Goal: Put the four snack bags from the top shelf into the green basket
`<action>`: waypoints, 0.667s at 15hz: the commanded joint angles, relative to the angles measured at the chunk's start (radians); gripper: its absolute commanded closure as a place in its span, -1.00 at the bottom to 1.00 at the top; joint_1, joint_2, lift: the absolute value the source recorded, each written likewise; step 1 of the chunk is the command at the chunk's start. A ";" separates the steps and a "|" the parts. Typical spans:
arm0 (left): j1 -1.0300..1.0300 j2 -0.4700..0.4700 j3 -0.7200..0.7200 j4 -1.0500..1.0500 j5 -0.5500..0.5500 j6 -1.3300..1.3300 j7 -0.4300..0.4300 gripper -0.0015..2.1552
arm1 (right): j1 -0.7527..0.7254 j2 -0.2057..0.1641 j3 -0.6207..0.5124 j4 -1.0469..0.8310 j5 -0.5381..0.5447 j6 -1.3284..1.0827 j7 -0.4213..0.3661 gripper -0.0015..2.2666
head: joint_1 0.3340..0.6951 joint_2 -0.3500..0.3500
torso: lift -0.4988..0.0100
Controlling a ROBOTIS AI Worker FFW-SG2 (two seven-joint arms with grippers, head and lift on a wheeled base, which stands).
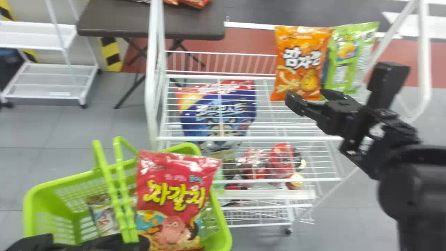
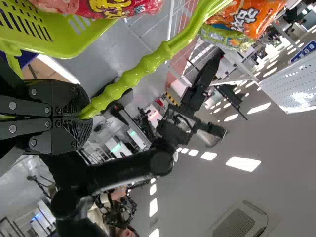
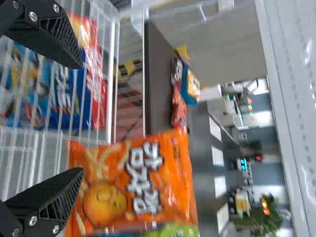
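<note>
Left tool [image 1: 111,241]: sits low in the head view, clenched on the raised handles [image 2: 148,64] of the green basket.
Right tool [image 1: 308,97]: hangs over the top shelf [image 1: 258,138], close to the orange bag, released, both fingers spread wide with nothing in their grasp.
Orange bag [image 1: 301,62]: stands upright on the top shelf, toward the right side, printed face to the robot.
Green bag [image 1: 348,52]: stands just beside the orange bag, farther right, partly covered by it.
Blue edge [image 1: 324,71]: peeks out between the orange bag and the green bag; cannot tell how much lies behind.
Red bag [image 1: 174,195]: leans upright inside the green basket, on the right side, top above the rim.
Green basket [image 1: 29,209]: rests left of and nearer than the wire shelves; also holds a small packet [image 1: 104,214].
Blue bag [image 1: 217,111]: lies beneath the wires of the top shelf.
Dark desk [image 1: 122,21]: stands behind the shelves, carries red packets [image 1: 197,2].
</note>
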 commanded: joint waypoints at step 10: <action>0.046 -0.005 0.006 0.004 0.002 -0.023 -0.011 0.99 | -0.470 0.003 0.050 0.901 0.165 -0.412 -0.012 -0.87 | 1.00 -0.71 | 0.95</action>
